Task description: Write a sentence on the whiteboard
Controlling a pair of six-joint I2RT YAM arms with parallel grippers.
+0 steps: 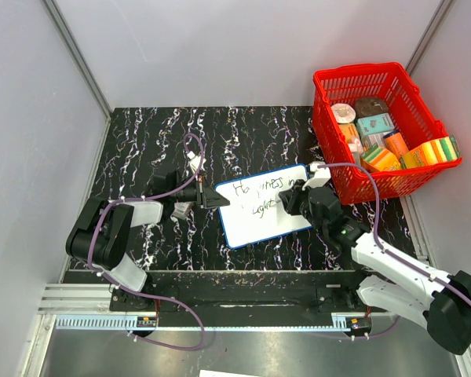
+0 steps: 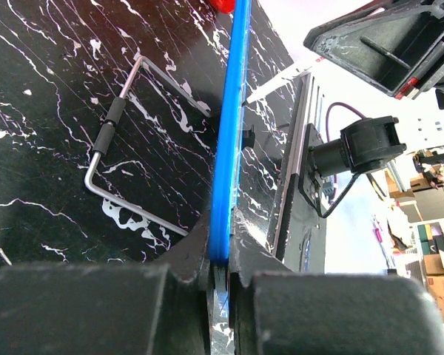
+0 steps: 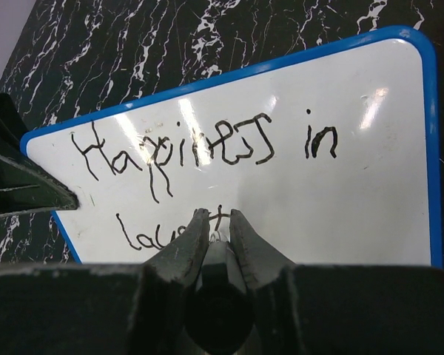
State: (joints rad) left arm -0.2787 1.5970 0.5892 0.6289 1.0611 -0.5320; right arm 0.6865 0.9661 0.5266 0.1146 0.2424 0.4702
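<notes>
The whiteboard [image 1: 276, 220], white with a blue rim, lies tilted on the black marbled table. My left gripper [image 1: 213, 196] is shut on its left edge. In the left wrist view the blue rim [image 2: 226, 148] runs edge-on between the jaws of that gripper [image 2: 220, 268]. My right gripper [image 3: 220, 217] is shut on a dark marker [image 3: 220, 255], its tip touching the board [image 3: 370, 200]. The sentence [image 3: 207, 148] reads "Happiness in", with a second line starting "laug" partly hidden behind my fingers. From above, the right gripper [image 1: 289, 201] sits over the writing [image 1: 255, 188].
A red basket [image 1: 408, 184] with several packages and sponges stands just right of the board's far corner. A bent metal wire stand props up the whiteboard from behind. Grey walls close in the table on the left, back and right.
</notes>
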